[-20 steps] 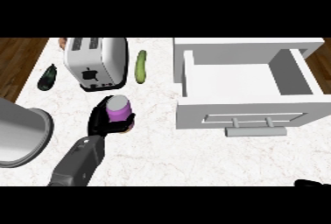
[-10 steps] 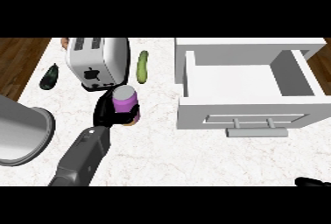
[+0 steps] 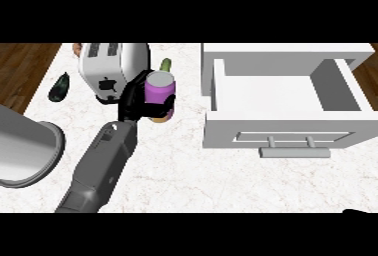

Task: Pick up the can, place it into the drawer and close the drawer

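Note:
The can [image 3: 160, 91] has a purple body, a grey lid and a tan base. It is held off the counter, tilted a little, just in front of the toaster. My left hand [image 3: 135, 99] is curled round its left side, and the grey forearm runs down to the lower left. The white drawer [image 3: 280, 134] stands open to the right of the can, its inside bare and its bar handle [image 3: 295, 152] facing me. Only a dark sliver of my right hand [image 3: 362, 211] shows at the lower right corner.
A white toaster [image 3: 109, 70] stands right behind my left hand. A green cucumber [image 3: 167, 63] pokes out behind the can, and a dark eggplant [image 3: 59, 86] lies at the far left. A large metal pot [image 3: 22, 150] fills the left edge.
My left hand has carried the can away from me, up toward the toaster and slightly right. The drawer has stayed open and still.

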